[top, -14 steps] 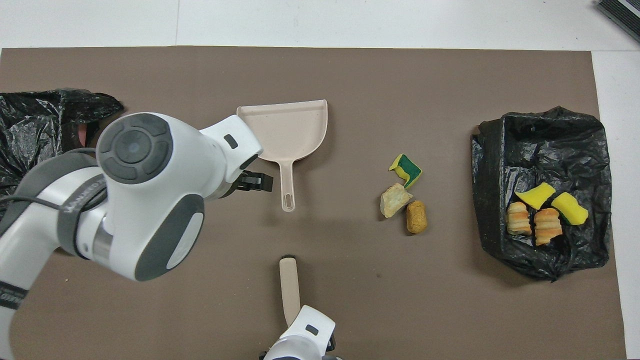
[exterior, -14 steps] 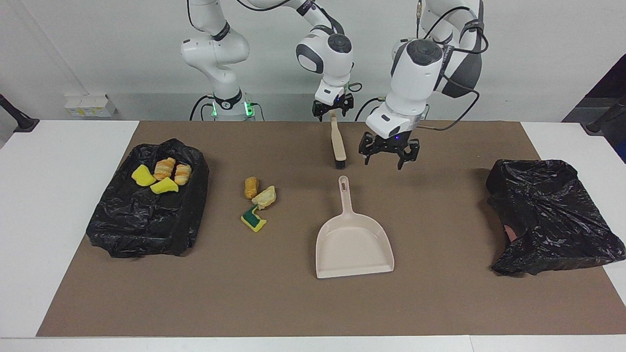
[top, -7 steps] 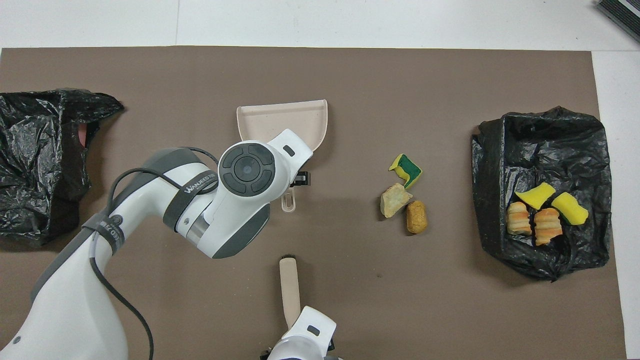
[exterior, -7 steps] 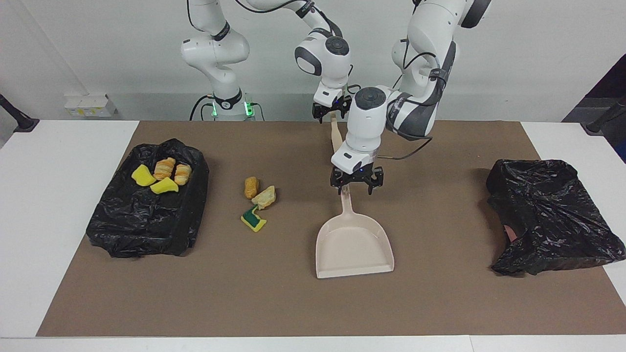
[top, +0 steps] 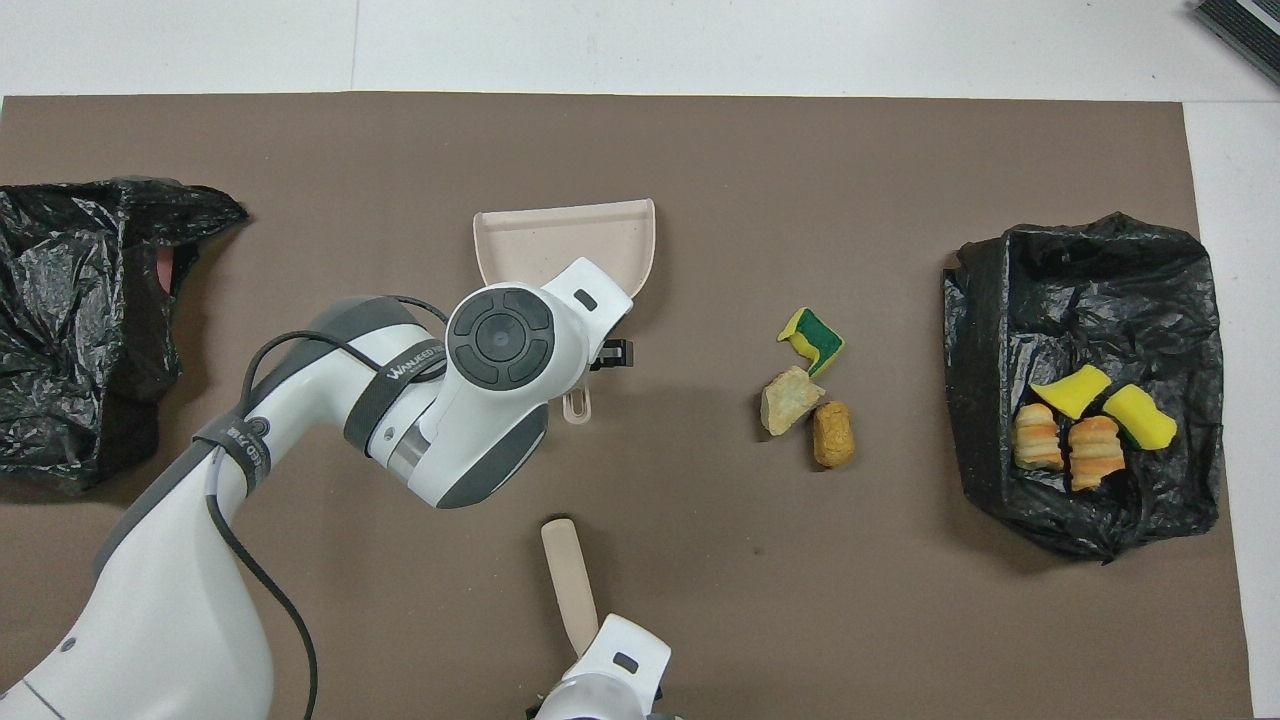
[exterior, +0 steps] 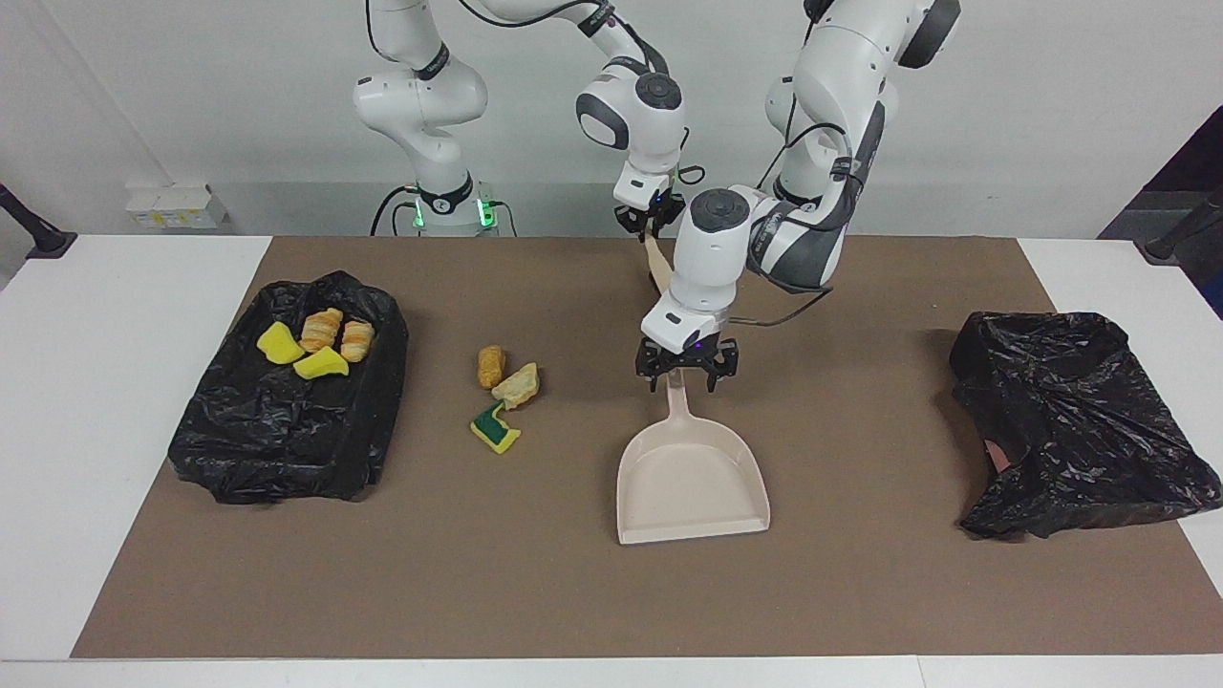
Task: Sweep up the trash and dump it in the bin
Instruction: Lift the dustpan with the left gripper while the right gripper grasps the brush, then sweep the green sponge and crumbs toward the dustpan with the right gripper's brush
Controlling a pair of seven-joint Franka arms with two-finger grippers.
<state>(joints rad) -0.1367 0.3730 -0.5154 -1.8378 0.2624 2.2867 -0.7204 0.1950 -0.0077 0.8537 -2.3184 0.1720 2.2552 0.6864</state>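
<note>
Presently, going from the right arm's end of the table: a black-lined bin point(exterior: 287, 420) holds four pieces of trash, two yellow sponge bits point(exterior: 280, 343) and two tan bread-like chunks point(exterior: 322, 330). Between that bin and the dustpan point(exterior: 690, 483), three loose pieces point(exterior: 504, 394) lie on the brown mat point(exterior: 478, 573): a tan-orange chunk, a paler chunk, and a green-and-yellow sponge piece point(exterior: 495, 428) farthest from the robots.

The dustpan lies flat at mid-table, its handle pointing toward the robots. The left gripper point(exterior: 686, 368) is down at the end of that handle, fingers spread on either side of it; contact cannot be confirmed. Nearer to the robots than the dustpan, the right gripper point(exterior: 652, 219) is clenched on the handle of a brush point(top: 567, 580), which tilts, its bristle end hidden by the left arm.

Toward the left arm's end from the dustpan lies a second black bag point(exterior: 1080, 420), crumpled.
</note>
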